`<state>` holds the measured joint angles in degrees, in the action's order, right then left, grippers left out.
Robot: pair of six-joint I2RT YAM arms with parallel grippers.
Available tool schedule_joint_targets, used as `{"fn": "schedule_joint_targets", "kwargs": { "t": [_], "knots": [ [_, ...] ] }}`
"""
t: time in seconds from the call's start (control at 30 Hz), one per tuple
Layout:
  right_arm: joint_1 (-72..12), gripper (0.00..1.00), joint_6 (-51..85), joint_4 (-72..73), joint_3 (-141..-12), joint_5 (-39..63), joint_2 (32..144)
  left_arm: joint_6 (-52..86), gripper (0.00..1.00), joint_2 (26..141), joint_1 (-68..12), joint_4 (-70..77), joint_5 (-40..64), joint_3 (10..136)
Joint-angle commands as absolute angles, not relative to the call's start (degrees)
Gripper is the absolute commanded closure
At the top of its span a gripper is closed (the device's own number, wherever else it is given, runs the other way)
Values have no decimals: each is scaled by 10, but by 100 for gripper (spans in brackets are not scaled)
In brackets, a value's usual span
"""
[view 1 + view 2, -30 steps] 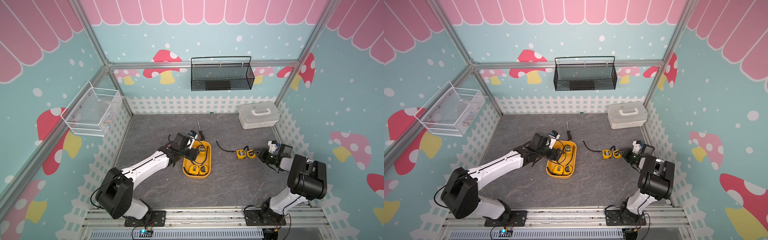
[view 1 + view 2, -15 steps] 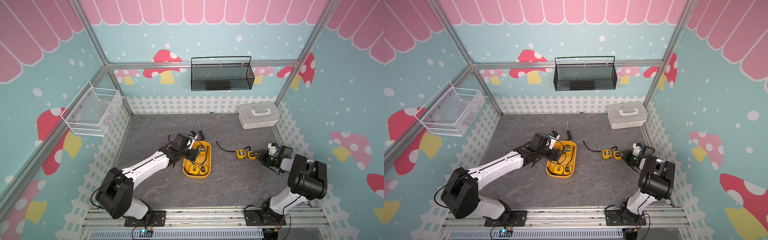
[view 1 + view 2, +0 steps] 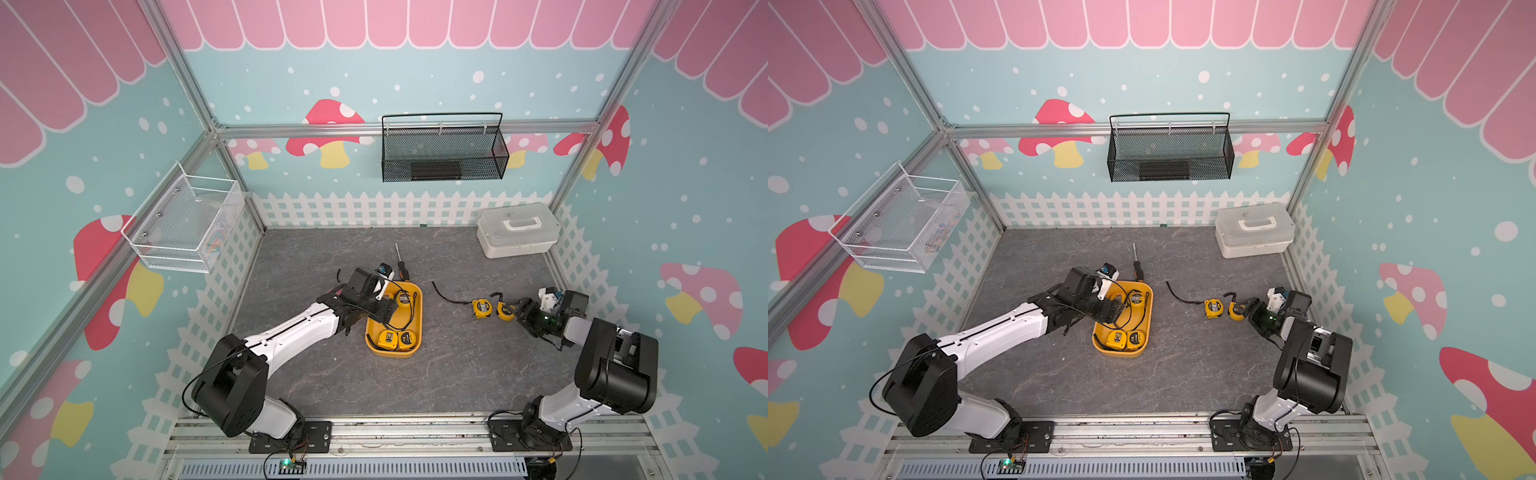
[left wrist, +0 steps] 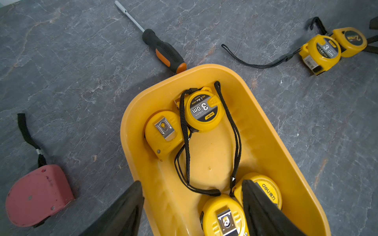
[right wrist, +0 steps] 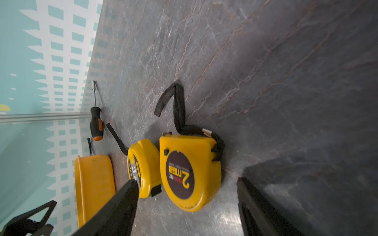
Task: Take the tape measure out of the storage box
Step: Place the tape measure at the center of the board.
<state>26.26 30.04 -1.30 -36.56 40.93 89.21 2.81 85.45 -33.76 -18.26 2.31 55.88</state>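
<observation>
**Left jaws over the storage box.** I hold them apart and empty. One finger is outside the box wall and the other is inside, over the deli-marked tape measure. A clip-up tape measure lies just beside it, under the gap of the jaws.

Two more sit at the box's far end, straight ahead of the jaws. One is a three-metre tape measure, face up, and the other a second clip-up case. Their black straps trail back towards the jaws.

The box's long axis runs aslant to the left jaws. I judge the nearest case needs only a small shift inward over the wall, then a drop.

My right jaws are also apart and empty, low over the surface. A two-metre tape measure lies partly between their fingers, gripped by neither. Another freed tape measure lies just beyond it, and both are outside the box.

My left arm is plainly the nearer, while my right arm stands well apart from the box. A screwdriver lies just past the box's far rim.
</observation>
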Motion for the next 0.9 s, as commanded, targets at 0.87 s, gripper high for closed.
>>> {"fn": "schedule_joint_targets", "kwargs": {
  "t": [0.87],
  "knots": [
    [229,19,281,-141,-364,357,714,7,22,1073,-334,-270,84,756]
  ]
}}
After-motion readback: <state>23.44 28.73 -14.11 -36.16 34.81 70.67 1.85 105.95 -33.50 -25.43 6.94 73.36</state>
